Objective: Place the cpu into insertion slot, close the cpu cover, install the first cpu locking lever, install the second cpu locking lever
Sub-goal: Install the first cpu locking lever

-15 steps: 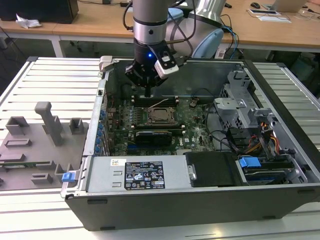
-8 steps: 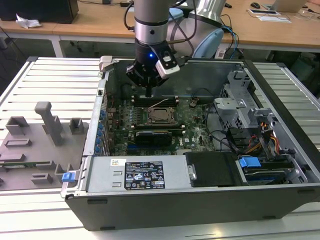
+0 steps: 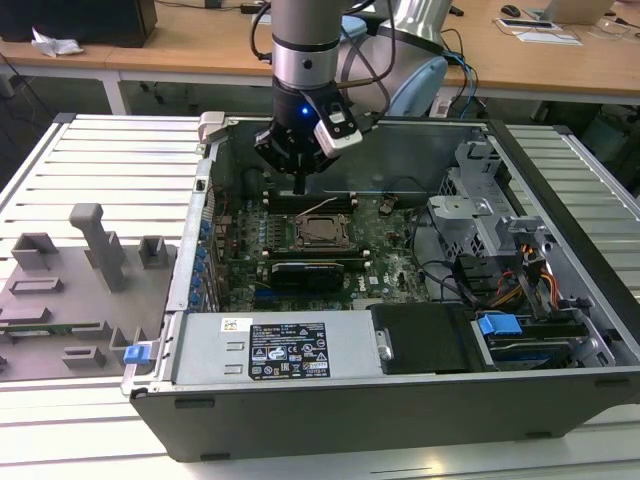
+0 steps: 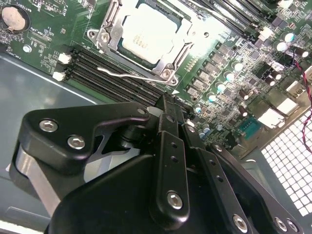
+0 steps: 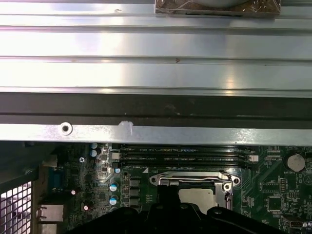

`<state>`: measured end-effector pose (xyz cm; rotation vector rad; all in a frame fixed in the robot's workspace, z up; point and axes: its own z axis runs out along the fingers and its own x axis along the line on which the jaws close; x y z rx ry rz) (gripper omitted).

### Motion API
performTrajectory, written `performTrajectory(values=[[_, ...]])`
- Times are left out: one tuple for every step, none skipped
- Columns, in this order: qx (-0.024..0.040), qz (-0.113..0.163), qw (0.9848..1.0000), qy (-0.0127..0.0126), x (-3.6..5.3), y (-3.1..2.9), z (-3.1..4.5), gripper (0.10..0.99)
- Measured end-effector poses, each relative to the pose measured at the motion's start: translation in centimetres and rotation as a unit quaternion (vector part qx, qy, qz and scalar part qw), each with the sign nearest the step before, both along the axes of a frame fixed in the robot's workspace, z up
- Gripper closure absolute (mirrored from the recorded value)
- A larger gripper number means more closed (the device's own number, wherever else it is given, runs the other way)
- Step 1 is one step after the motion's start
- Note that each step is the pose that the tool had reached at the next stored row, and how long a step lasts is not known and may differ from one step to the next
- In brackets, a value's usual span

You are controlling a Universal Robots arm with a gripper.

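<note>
Silver-topped cpu (image 4: 148,33) seated under cpu cover (image 4: 108,27); end effector (image 3: 300,186) poised above lever (image 4: 127,74), fingers together, gripping nothing.

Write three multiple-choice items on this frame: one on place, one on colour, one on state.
1. Where is the cpu?
A on the wooden desk
B seated in the motherboard
C on the grey tray beside the case

2. What colour is the motherboard?
A red
B white
C green

3. How does the cover stand?
A down flat around the cpu
B raised upright
C removed from the case

Key: 1 B, its pale top sits in the socket in both wrist views; 2 C, the board is green in every view; 3 A, the silver frame lies flat, framing the cpu's edges.
</note>
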<state>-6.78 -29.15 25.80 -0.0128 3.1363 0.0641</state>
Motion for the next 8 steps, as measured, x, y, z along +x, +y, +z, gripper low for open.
performTrajectory(values=[[0.0001, 0.0, 1.0, -0.0001, 0.05, 0.0, -0.02, 0.98], [0.0001, 0.0, 1.0, -0.0001, 0.12, 0.01, -0.05, 0.98], [0.0, 0.0, 1.0, 0.0, 0.27, 0.0, -0.13, 0.98], [0.0, 0.0, 1.0, 0.0, 0.4, 0.0, -0.27, 0.98], [0.0, 0.0, 1.0, 0.0, 0.44, 0.0, -0.4, 0.98], [0.0001, 0.0, 1.0, 0.0, 0.45, 0.0, -0.5, 0.98], [0.0008, 0.0, 1.0, -0.0001, 0.46, 0.0, -0.61, 0.98], [0.0016, 0.0, 1.0, -0.0001, 0.46, 0.0, -0.68, 0.98]])
